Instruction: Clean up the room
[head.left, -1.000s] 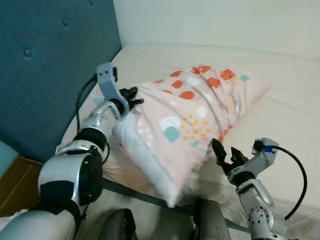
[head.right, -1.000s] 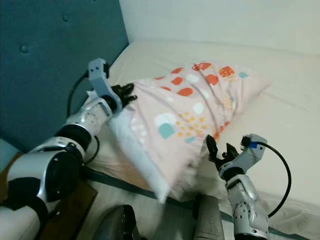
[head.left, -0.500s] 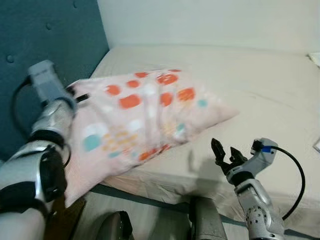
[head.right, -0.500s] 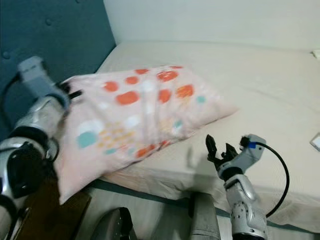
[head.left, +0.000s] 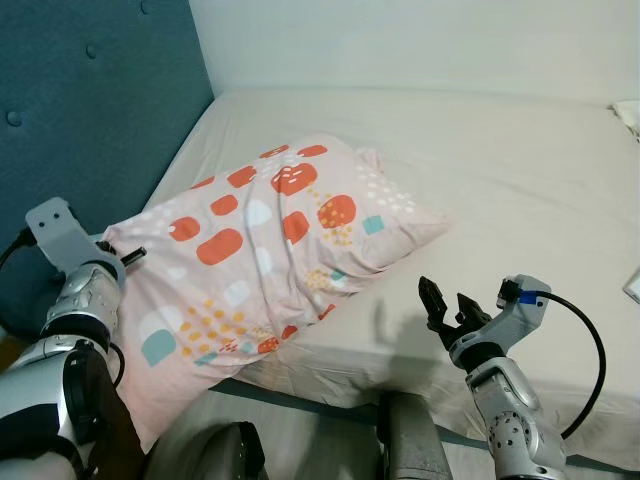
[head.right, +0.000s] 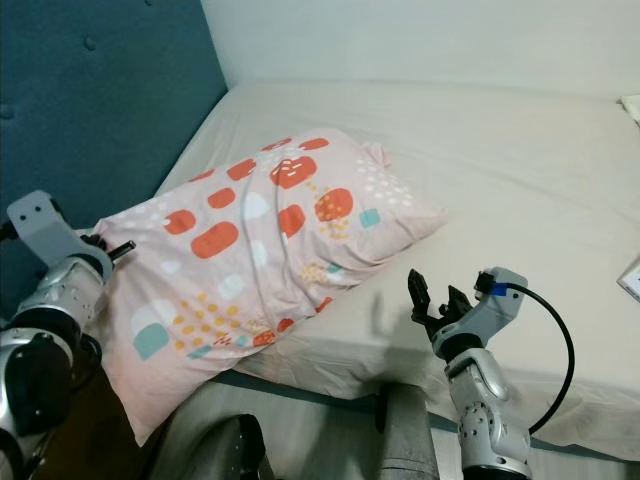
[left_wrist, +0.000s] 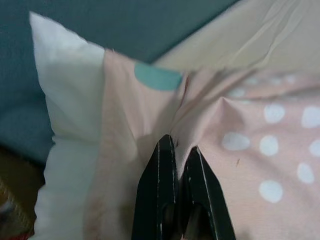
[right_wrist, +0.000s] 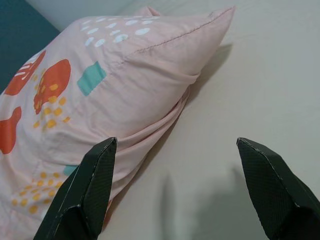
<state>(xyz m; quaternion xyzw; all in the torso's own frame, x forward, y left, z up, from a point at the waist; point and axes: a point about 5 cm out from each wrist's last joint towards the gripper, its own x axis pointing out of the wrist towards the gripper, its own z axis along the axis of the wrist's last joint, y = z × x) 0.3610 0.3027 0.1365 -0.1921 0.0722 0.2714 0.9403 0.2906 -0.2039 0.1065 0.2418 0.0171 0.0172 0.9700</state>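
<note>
A pink pillow with orange, teal and white spots lies on the cream bed, near the headboard. Its lower end hangs over the bed's front edge. My left gripper is at the pillow's left edge, low beside the headboard. The left wrist view has its black fingers shut on a fold of the pink cover. My right gripper hovers open over the bed's front edge, just right of the pillow and clear of it. In the right wrist view its fingers are spread wide, with the pillow's corner ahead.
A teal padded headboard rises at the left, with a white wall behind the bed. A small white object lies at the bed's right edge. My own legs stand against the bed's front.
The pillow was held up in the air. It has swung left and down and now rests on the bed. My left arm dropped low and left with it. The right gripper stayed open in place.
</note>
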